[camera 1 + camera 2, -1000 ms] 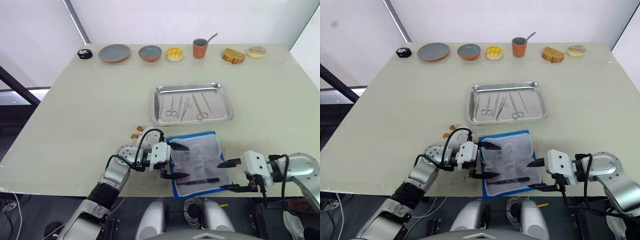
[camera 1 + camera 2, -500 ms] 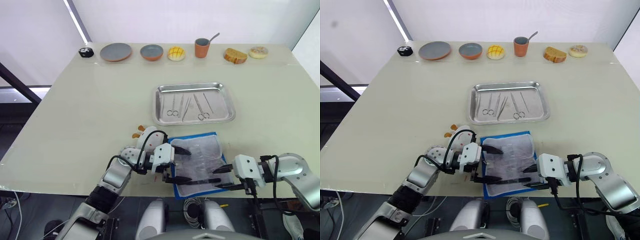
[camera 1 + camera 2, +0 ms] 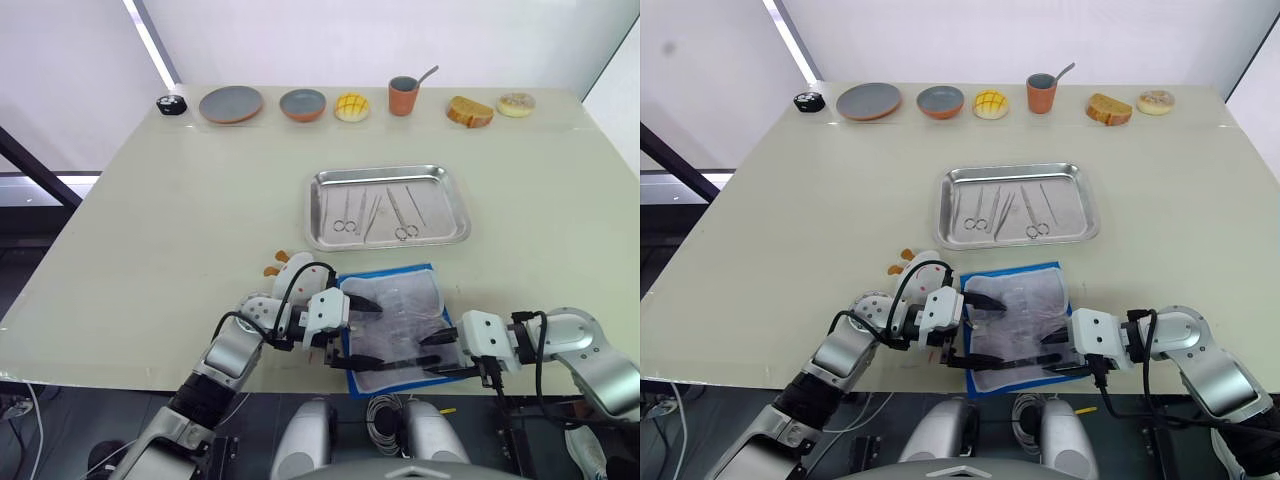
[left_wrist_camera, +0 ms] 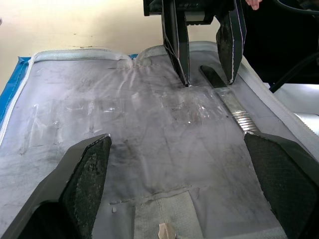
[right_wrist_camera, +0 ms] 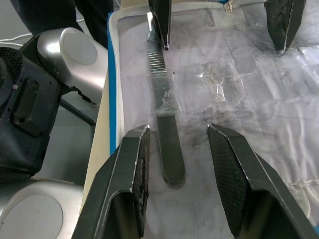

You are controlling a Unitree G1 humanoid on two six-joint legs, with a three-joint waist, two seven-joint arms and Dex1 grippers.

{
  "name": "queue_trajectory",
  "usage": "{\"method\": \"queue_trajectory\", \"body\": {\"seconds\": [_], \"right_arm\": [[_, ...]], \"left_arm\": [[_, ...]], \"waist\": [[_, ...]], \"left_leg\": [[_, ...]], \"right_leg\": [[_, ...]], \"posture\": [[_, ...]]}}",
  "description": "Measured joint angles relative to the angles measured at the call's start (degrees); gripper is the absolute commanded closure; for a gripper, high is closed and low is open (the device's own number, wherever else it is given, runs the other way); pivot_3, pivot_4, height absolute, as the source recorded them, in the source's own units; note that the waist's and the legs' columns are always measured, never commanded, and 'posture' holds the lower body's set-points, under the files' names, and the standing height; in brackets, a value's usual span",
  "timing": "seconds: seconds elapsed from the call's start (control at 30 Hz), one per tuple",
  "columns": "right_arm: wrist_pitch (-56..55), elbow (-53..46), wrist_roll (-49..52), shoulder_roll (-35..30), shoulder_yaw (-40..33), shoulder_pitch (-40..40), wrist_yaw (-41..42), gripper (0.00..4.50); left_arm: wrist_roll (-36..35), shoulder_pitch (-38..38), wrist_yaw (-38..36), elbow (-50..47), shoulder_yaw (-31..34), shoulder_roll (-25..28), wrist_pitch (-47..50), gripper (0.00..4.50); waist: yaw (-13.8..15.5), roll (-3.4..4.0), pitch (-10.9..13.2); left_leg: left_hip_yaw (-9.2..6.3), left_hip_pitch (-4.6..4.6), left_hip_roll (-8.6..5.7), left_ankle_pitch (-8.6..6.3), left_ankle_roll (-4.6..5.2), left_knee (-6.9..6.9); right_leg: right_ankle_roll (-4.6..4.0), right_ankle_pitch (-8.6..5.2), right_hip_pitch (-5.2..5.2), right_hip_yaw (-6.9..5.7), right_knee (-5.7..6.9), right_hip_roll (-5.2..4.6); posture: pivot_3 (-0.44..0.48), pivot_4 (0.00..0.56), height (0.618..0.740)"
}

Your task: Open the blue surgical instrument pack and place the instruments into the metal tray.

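Right wrist view shows the right gripper (image 5: 177, 149) has slid in over the opened blue surgical instrument pack (image 3: 392, 326), fingers spread either side of the last instrument (image 5: 163, 127), not clamped yet. Left gripper (image 3: 362, 334) sits open on the pack's other side; beyond the pack, the metal tray (image 3: 388, 207) already holds the other instruments, so we're nearly done.

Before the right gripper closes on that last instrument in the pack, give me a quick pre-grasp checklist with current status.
1. Blue surgical instrument pack open, lining exposed: ok.
2. Remaining instrument lying flat, between the right gripper fingers: ok.
3. Right gripper open: ok.
4. Left gripper open over the pack's left edge, apart from the instrument's handle end: ok.
5. Fingertips low enough to catch the instrument: cannot tell.
6. Metal tray has free room beside its instruments: ok.
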Motion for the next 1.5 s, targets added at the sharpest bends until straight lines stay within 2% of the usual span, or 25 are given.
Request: {"method": "queue_trajectory", "body": {"seconds": [0.43,0.53,0.6,0.63,1.07,1.5], "right_arm": [[-3.6,4.1,-1.0,0.8,2.3,-2.5,1.2,2.59],[-4.5,4.9,-1.5,0.7,2.8,-3.0,1.7,3.37],[-4.8,5.0,-1.9,0.6,3.3,-3.4,1.9,4.32],[-4.8,5.0,-2.0,0.5,3.5,-3.5,2.0,4.42],[-3.7,4.4,-1.8,-0.8,3.6,-4.2,2.7,4.42],[6.5,-3.2,-2.4,-5.0,3.6,-5.3,2.3,4.42]], "left_arm": [[-0.1,-1.5,-1.3,5.2,0.0,-1.0,-4.5,0.0],[-0.1,-1.6,-1.5,6.0,0.0,-1.1,-5.5,0.0],[-0.1,-1.5,-1.5,6.5,0.0,-1.2,-6.1,0.0],[-0.1,-1.5,-1.5,6.6,0.0,-1.2,-6.2,0.0],[-0.1,-2.1,-1.6,8.6,0.0,-2.2,-8.2,0.0],[-0.1,-1.9,-1.3,8.8,0.1,-2.2,-9.0,0.0]], "waist": [[0.0,-0.03,-0.3],[0.0,-0.08,-0.5],[0.0,-0.1,-0.7],[0.0,-0.12,-0.8],[0.2,-0.01,-1.1],[0.2,0.03,-1.1]], "left_leg": [[-0.01,0.09,-0.01,0.01,0.0,0.04],[-0.01,0.1,0.0,0.0,0.0,0.04],[-0.01,0.11,0.0,0.0,0.0,0.03],[-0.01,0.12,0.0,0.0,0.0,0.03],[0.0,0.11,-0.02,0.0,0.0,0.04],[-0.01,0.08,-0.01,0.0,0.0,0.03]], "right_leg": [[-0.01,0.01,0.06,0.0,0.03,0.02],[-0.01,0.01,0.06,0.0,0.03,0.02],[-0.01,0.01,0.07,0.01,0.03,0.02],[-0.02,0.01,0.09,0.01,0.02,0.02],[-0.01,0.0,0.11,0.01,-0.01,-0.02],[-0.01,0.0,0.07,0.01,-0.01,-0.02]], "posture": [[0.0,0.15,0.74],[0.0,0.15,0.74],[0.0,0.15,0.74],[0.0,0.15,0.74],[0.0,0.15,0.74],[0.0,0.15,0.74]]}}
